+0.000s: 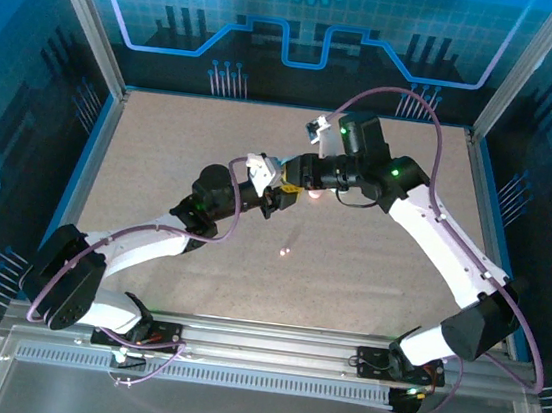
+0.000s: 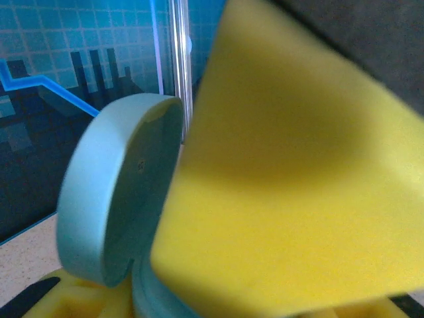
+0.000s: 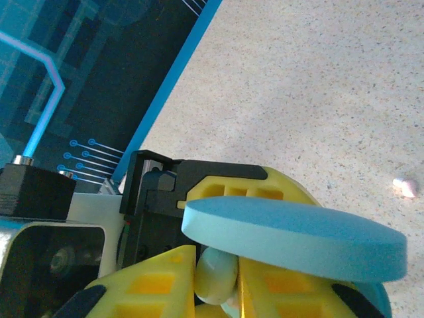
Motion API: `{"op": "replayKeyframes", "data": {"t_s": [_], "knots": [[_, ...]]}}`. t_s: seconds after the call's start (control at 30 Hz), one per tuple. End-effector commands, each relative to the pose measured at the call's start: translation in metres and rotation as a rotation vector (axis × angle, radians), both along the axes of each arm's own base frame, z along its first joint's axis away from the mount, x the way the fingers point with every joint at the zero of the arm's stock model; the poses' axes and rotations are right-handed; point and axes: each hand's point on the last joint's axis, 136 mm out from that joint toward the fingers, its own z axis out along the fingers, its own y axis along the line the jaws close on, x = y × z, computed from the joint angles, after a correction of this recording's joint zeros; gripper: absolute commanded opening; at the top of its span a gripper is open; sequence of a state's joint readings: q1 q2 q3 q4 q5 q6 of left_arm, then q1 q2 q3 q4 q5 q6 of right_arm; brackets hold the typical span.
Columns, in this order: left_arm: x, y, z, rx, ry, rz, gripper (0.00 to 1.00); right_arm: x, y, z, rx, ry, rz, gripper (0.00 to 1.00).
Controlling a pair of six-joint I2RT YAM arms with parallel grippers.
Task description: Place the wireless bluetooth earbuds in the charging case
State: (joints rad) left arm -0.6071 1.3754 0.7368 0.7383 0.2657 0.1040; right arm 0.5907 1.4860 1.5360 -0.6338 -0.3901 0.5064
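Note:
The charging case is pale teal. Its open lid [image 2: 109, 199] stands up from the base [image 2: 149, 295], and my left gripper [image 2: 156, 305] is shut on that base. In the right wrist view the lid [image 3: 298, 240] crosses just above my right gripper [image 3: 217, 278]. Its yellow fingers [image 3: 142, 285] are shut on a pale teal earbud [image 3: 215, 273], right at the case. One of those fingers [image 2: 291, 172] hides the case's inside in the left wrist view. From above, the left gripper [image 1: 275, 198] and the right gripper [image 1: 293, 180] meet at mid-table. A pink earbud [image 1: 283, 254] [image 3: 405, 187] lies loose on the table.
The speckled beige table [image 1: 182, 155] is walled by blue panels and metal posts [image 1: 113, 96] at the left, back and right. A second small pink spot [image 1: 315, 195] lies just right of the grippers. Both arms reach in from the near edge.

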Motion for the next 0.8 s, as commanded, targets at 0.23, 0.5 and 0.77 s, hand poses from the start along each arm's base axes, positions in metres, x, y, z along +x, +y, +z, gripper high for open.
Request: {"op": "replayKeyframes", "data": {"t_s": [0.23, 0.5, 0.77], "knots": [[-0.007, -0.003, 0.032, -0.062, -0.08, -0.017, 0.35, -0.002, -0.005, -0.006, -0.074, 0.0, -0.017, 0.28], [-0.006, -0.002, 0.031, -0.056, -0.08, -0.013, 0.34, -0.005, -0.005, 0.002, -0.065, -0.007, -0.013, 0.3], [-0.006, -0.002, 0.032, -0.053, -0.081, -0.01, 0.34, -0.002, -0.013, 0.004, -0.091, -0.017, -0.056, 0.32]]}}
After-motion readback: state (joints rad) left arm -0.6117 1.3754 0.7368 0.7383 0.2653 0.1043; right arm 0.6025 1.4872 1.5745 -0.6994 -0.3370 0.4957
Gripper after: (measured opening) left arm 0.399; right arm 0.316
